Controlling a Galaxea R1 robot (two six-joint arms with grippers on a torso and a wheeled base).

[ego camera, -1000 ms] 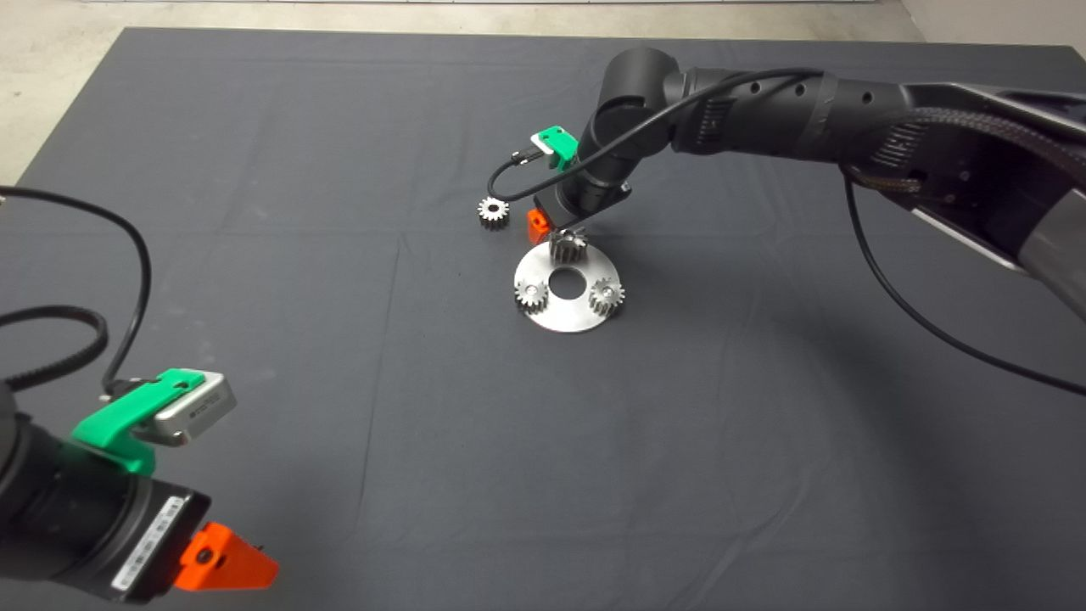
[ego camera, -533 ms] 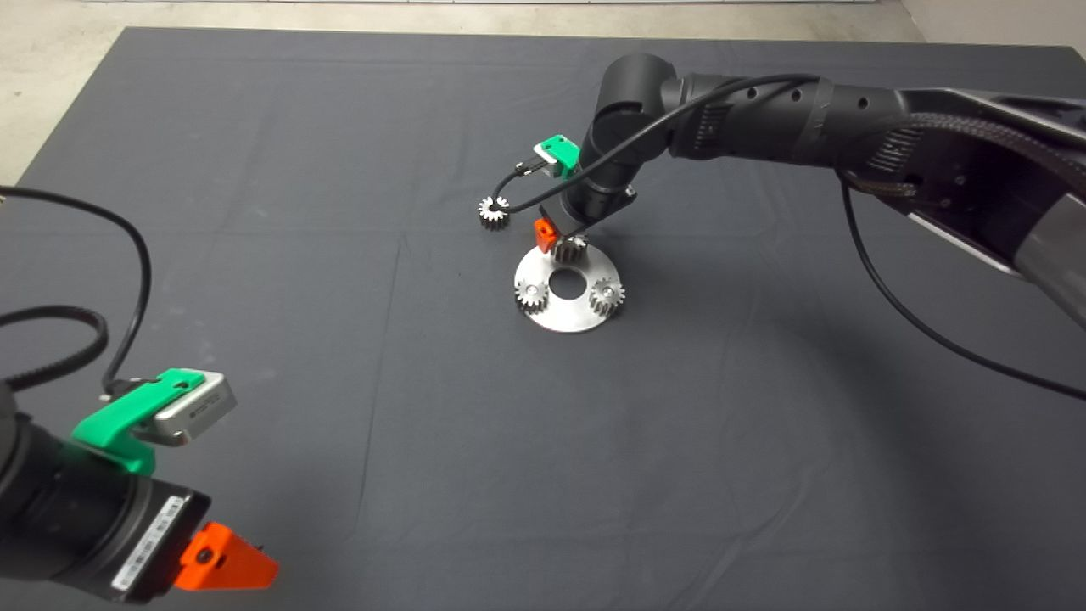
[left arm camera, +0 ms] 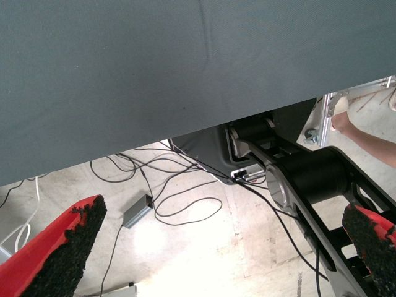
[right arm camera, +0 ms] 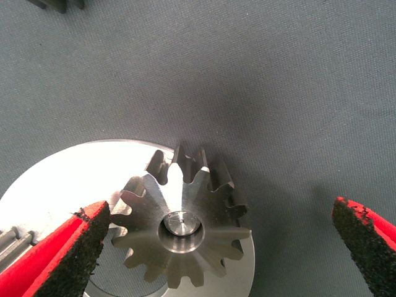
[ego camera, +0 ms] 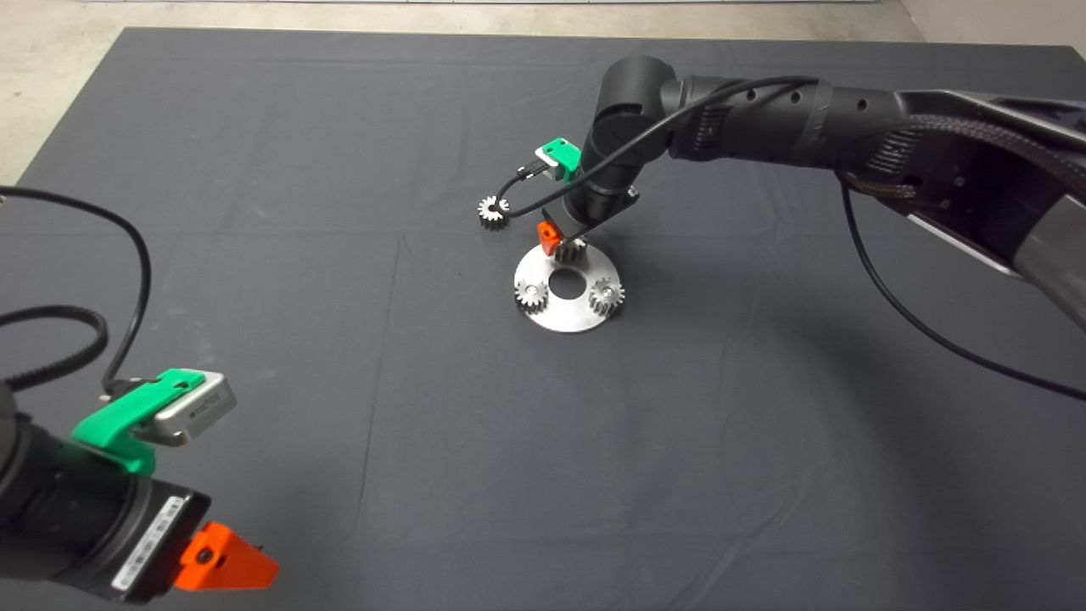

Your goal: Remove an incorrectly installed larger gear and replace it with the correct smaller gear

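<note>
The right end effector (ego camera: 562, 240) is down over the round silver plate (ego camera: 567, 316) near the middle of the table (ego camera: 339, 170), just above the frame's centre, its black arm reaching in from the right edge. Its red fingers (right arm camera: 59, 257) are spread wide and grasp nothing: in the right wrist view one pad sits just beside the larger gear (right arm camera: 181, 226) and the other stands well off to the far side, over bare mat. The larger gear (ego camera: 573, 249) stands upright on the plate at its upper edge, slanted teeth and shiny top face showing, a bright pin end in its centre. Two small gears with pins in their centres, one (ego camera: 530, 294) on the plate's left and one (ego camera: 607, 295) on its right, flank the plate's central hole.

The smaller gear (ego camera: 492, 210) lies flat on the mat up and to the left of the plate, apart from it, with the arm's black cable crossing just over it.

The left end effector (ego camera: 225, 560) waits at the lower left corner of the frame, off the work. Its fingers (left arm camera: 55, 253) are released, wide apart with nothing between them; its wrist view shows the mat's edge, cables on the floor and a person's forearm (left arm camera: 371, 136) at the far side.
</note>
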